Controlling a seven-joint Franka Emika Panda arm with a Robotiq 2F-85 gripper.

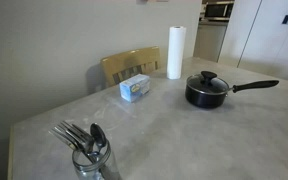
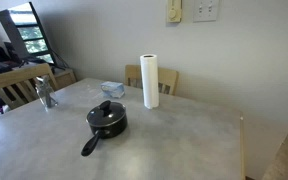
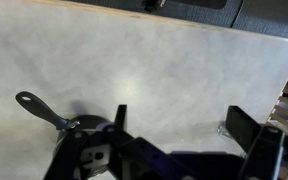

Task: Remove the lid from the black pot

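Observation:
The black pot [image 1: 206,96] stands on the table, with its long handle pointing away from the paper towel roll. It shows in both exterior views [image 2: 106,124]. The glass lid [image 1: 206,82] with its black knob sits on the pot [image 2: 107,114]. My gripper [image 3: 180,115] shows only in the wrist view. It is open and empty, high above the table. In that view the pot's handle [image 3: 39,108] reaches out at the lower left. The pot body and lid are mostly hidden behind the gripper body.
A white paper towel roll [image 1: 175,52] [image 2: 150,80] stands behind the pot. A small blue-and-white box [image 1: 135,88] [image 2: 112,89] lies near the far edge. A glass of cutlery [image 1: 89,155] [image 2: 46,95] stands near a corner. Wooden chairs [image 1: 129,65] [image 2: 19,85] stand at the table's edges.

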